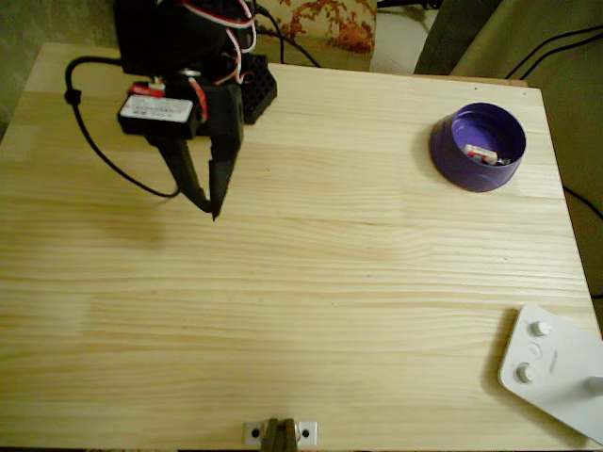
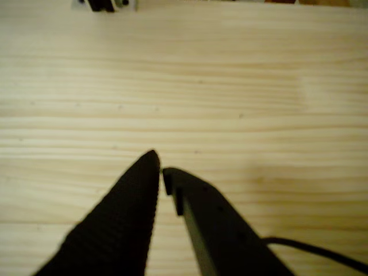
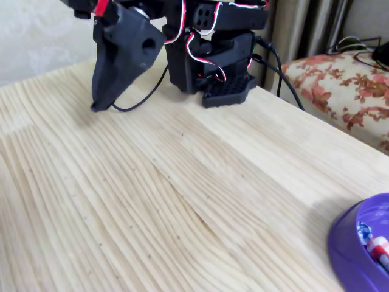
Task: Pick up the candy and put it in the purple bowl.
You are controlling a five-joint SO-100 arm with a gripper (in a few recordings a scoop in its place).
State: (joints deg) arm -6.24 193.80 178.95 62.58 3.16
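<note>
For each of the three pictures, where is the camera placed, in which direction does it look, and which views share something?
Overhead view: above the table, looking straight down; the arm, gripper, purple bowl with candy show.
Wrist view: on the arm, looking down past the shut gripper at bare wood.
Fixed view: low at the table's edge, facing the arm's base; gripper shows.
Shared: the overhead and fixed views both show bowl and candy.

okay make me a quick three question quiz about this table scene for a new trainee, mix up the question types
1. True or false: the candy lies inside the purple bowl.
2. The gripper is: A) shut on the candy B) shut and empty C) wide open.
3. Fill in: in the overhead view, the white device with knobs sits at the table's lower ____ corner.

Key: 1 true; 2 B; 3 right.
</note>
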